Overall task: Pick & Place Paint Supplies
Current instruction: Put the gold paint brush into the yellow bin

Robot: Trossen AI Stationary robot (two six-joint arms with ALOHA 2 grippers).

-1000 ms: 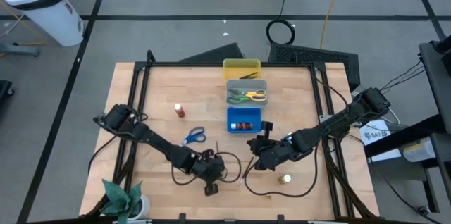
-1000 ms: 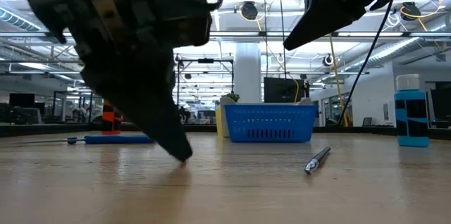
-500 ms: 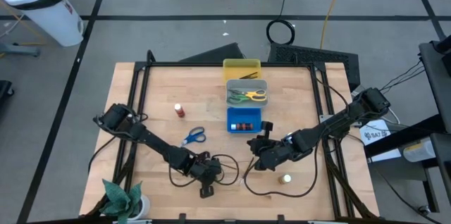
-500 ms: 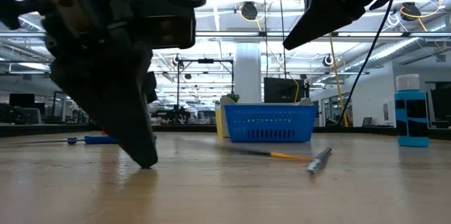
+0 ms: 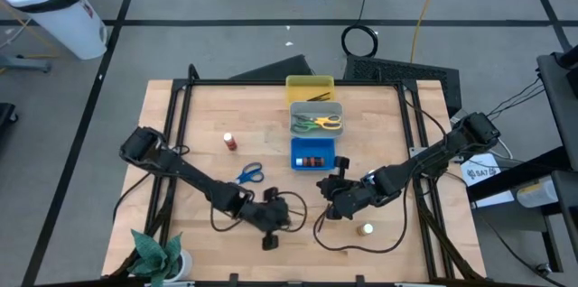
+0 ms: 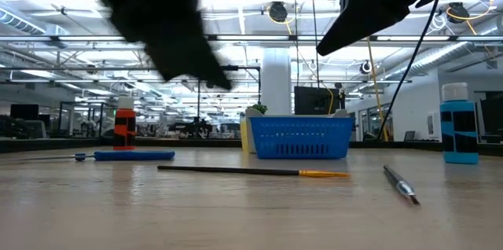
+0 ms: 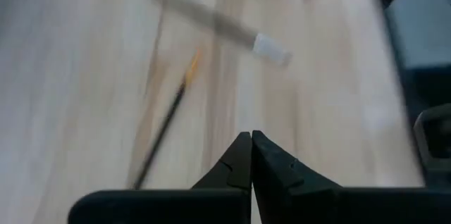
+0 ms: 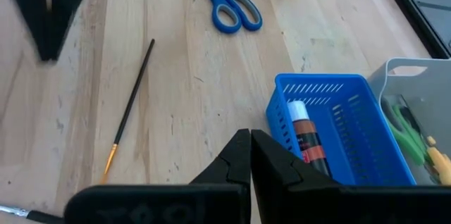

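Left pincer (image 7: 251,155) has lifted off the bench (image 5: 181,143), shut and empty; the two brushes (image 6: 251,171) it was nudging now lie free near the front edge, ungrasped, so retry

left claw (image 6: 169,26): smeared dark blur in low view, top cut by edge | silver-tipped brush (image 7: 220,22) ahead of left claw: blurred in left wrist view | second brush (image 8: 20,213) beside right claw (image 8: 251,139): cut by edge | bottle (image 8: 306,136) in blue tray (image 8: 338,115) ahead of right claw: lower part hidden by wall
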